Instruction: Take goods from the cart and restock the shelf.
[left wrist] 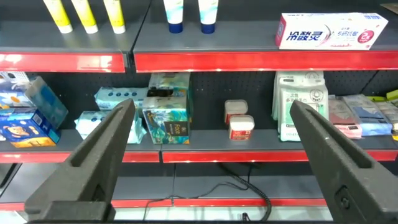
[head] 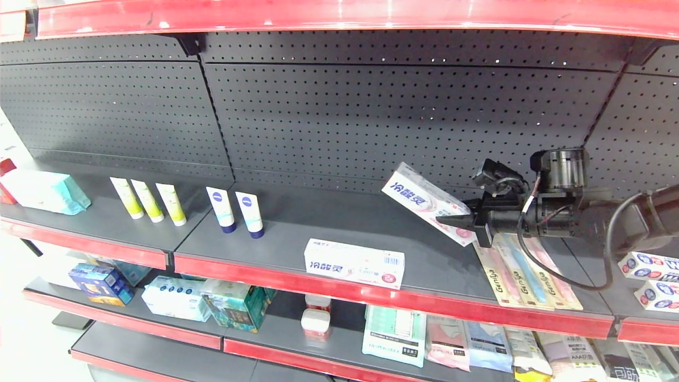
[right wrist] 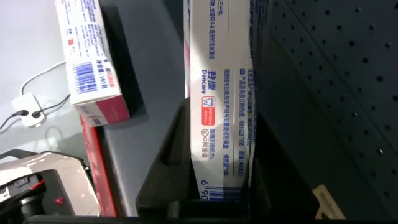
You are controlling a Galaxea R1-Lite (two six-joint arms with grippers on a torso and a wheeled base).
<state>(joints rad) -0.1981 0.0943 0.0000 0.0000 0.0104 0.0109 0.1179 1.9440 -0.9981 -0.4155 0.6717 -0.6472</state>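
One toothpaste box [head: 419, 196] is clamped, tilted, in the right gripper [head: 457, 222], apparently to join its twin box [head: 354, 263] on the shelf [head: 318, 217].

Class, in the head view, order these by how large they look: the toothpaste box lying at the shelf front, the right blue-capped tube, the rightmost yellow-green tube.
1. Toothpaste box, clearly the largest.
2 and 3. Blue-capped tube and yellow-green tube look about alike, so they are left unranked.
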